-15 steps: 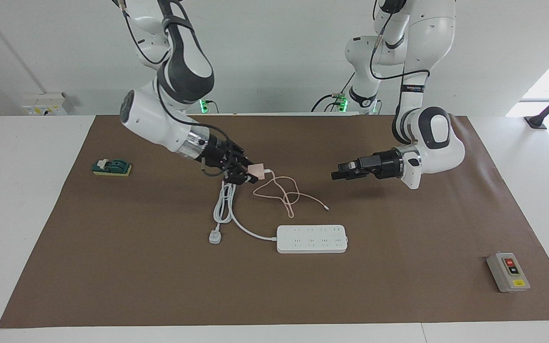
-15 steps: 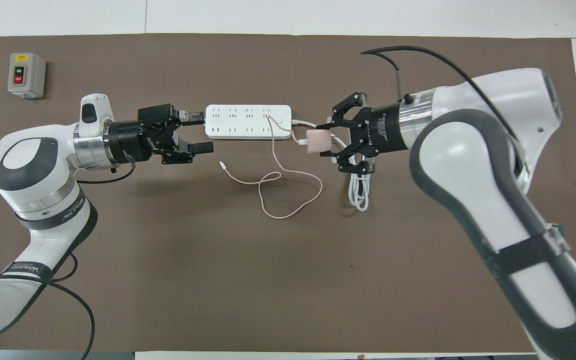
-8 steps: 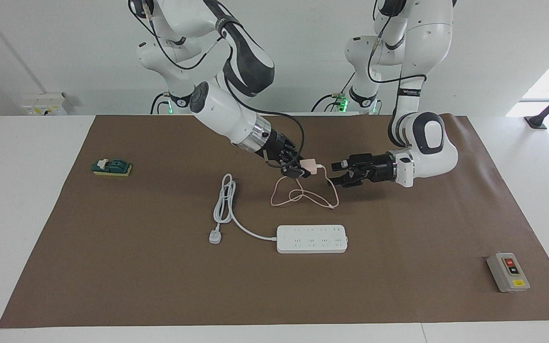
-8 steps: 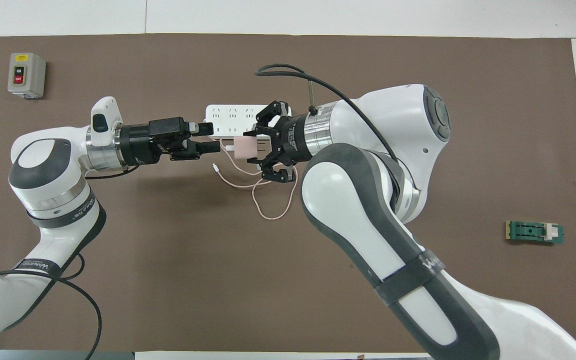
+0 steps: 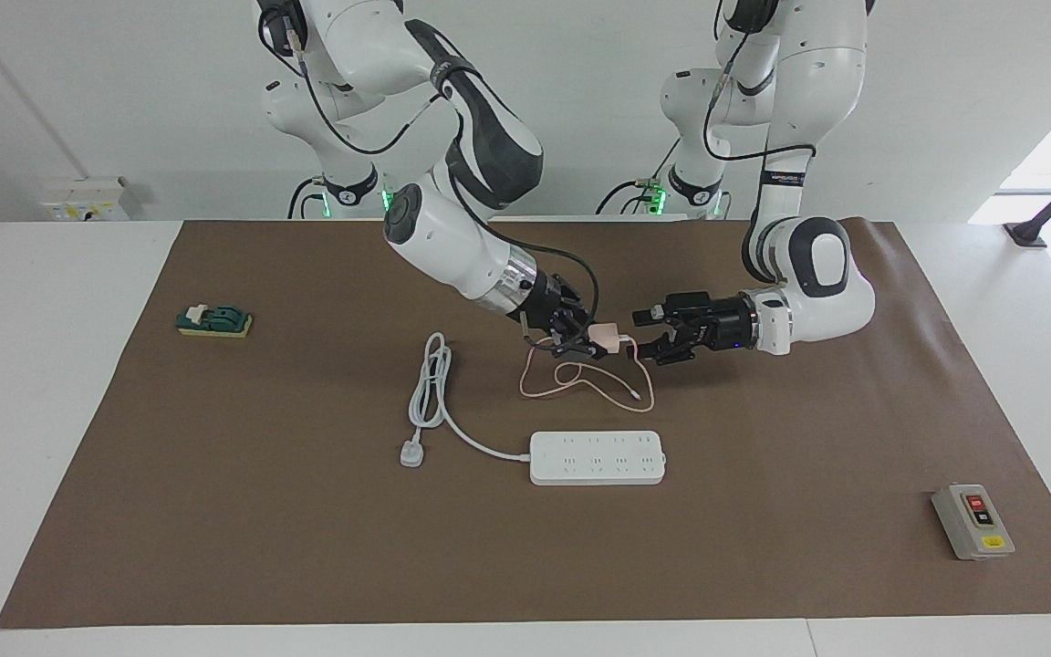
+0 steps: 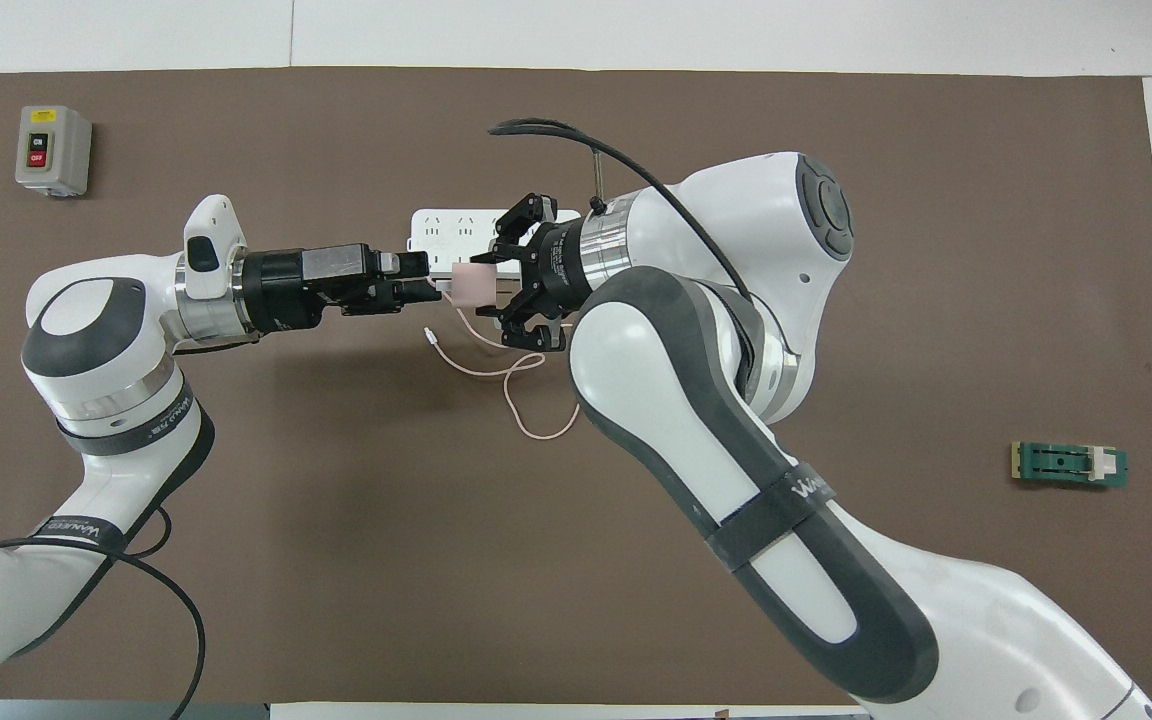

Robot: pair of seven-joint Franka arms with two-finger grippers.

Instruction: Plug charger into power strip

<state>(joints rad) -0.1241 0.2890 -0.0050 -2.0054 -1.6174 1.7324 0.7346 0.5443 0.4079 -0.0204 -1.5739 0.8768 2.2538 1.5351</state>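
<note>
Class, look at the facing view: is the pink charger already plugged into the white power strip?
No: the charger is held in the air by the right gripper, while the power strip lies on the mat with nothing plugged into its sockets.

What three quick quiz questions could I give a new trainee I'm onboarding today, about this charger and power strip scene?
1. True or false: the charger is plugged into the power strip.
2. Which gripper holds the charger: A) left gripper B) right gripper?
3. Fill in: the charger's loose cable lies on the ____ mat.

Key: 1 false; it is held above the mat. 2 B; the left gripper is open beside it. 3 brown.
</note>
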